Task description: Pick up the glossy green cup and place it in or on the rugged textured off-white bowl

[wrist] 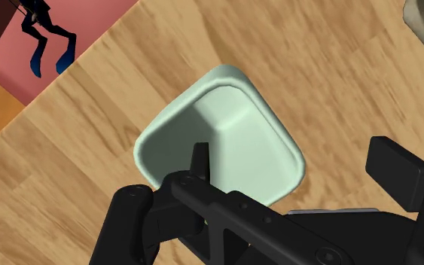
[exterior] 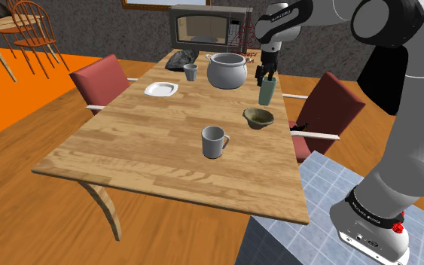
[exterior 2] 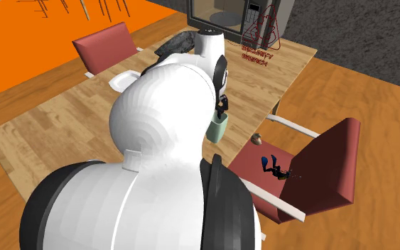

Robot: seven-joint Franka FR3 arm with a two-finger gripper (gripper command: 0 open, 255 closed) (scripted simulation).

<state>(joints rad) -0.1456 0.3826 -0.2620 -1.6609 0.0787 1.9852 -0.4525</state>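
The gripper (exterior: 265, 75) is positioned directly above the green cup (exterior: 267, 93) and is pointed down at its mouth. In the wrist view, one black finger (wrist: 197, 159) is seen inside the pale green cup (wrist: 229, 128) against its near wall, so the gripper is read as pinched on that wall. It cannot be determined whether the base of the cup rests on the table (exterior: 150, 143) or is raised off it. The cup is held upright over the wooden table, near the edge bordered by a red chair (exterior: 330, 105). The bowl (exterior: 258, 117), rendered in a dull olive-beige, is located just beside the cup on the side nearer the stand, and the two are not touching. A grey pot (exterior: 226, 70) is found beyond the cup, towards the shoulder view's left. A grey mug (exterior: 214, 142) is placed nearer the middle of the table, and a white plate (exterior: 161, 89) lies well apart from the cup.
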